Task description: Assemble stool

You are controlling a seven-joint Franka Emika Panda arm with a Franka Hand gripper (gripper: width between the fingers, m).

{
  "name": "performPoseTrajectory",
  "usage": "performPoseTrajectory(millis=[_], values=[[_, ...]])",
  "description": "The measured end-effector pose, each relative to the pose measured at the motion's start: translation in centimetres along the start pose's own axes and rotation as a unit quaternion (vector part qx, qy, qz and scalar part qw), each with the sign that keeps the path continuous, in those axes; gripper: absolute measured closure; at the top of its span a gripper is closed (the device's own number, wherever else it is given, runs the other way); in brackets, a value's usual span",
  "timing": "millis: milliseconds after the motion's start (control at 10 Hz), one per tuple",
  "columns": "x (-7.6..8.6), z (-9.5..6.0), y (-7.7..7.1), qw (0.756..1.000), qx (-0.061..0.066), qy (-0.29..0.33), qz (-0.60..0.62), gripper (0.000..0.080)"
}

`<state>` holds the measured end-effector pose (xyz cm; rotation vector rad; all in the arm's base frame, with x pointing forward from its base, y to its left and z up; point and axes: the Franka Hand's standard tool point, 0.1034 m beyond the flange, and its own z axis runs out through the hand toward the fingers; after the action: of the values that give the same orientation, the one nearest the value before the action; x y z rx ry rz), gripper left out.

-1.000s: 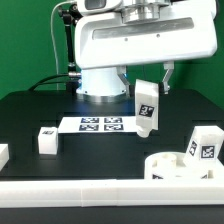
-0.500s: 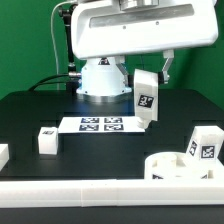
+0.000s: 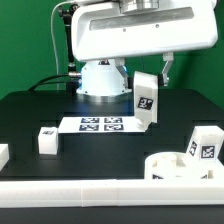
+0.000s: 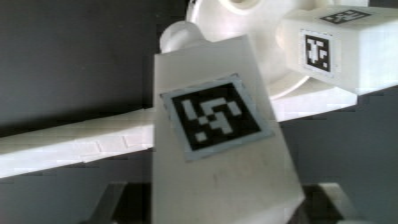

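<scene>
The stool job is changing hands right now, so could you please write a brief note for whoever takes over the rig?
Gripper: shut on the held leg, which hangs tilted in the air, clear of the table.
Seat disc: on the table at the exterior view's right. The second leg stands upright at it; I cannot tell whether it is attached.
Loose: the third leg lies beside the marker board.
Done: one leg picked up.
Left: fit the held leg, then the loose one, to the seat disc.
</scene>
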<state>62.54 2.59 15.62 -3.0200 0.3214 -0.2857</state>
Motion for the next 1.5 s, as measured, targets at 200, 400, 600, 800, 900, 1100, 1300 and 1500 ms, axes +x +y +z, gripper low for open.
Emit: performPoseTrajectory(millis=[200, 400, 600, 800, 900, 1100, 1300, 1500], values=[[0.2, -0.1, 0.0, 1.000, 0.000, 0.006, 0.000, 0.0471], [0.8, -0.1, -0.2, 0.999, 0.002, 0.043, -0.002, 0.0471], [0.2, 1.2, -0.2, 0.997, 0.004, 0.083, 0.001, 0.0471], [0.4, 2.0, -0.8, 0.997, 0.014, 0.080, 0.014, 0.0471], [0.5, 1.9, -1.3, 0.996, 0.017, 0.086, 0.016, 0.0471], [0.5, 2.0, -1.2, 0.996, 0.016, 0.085, 0.015, 0.0471], [0.3, 2.4, -1.3, 0.996, 0.018, 0.084, 0.018, 0.0471], [0.9, 3.6, -2.4, 0.996, 0.029, 0.085, 0.022, 0.0471]])
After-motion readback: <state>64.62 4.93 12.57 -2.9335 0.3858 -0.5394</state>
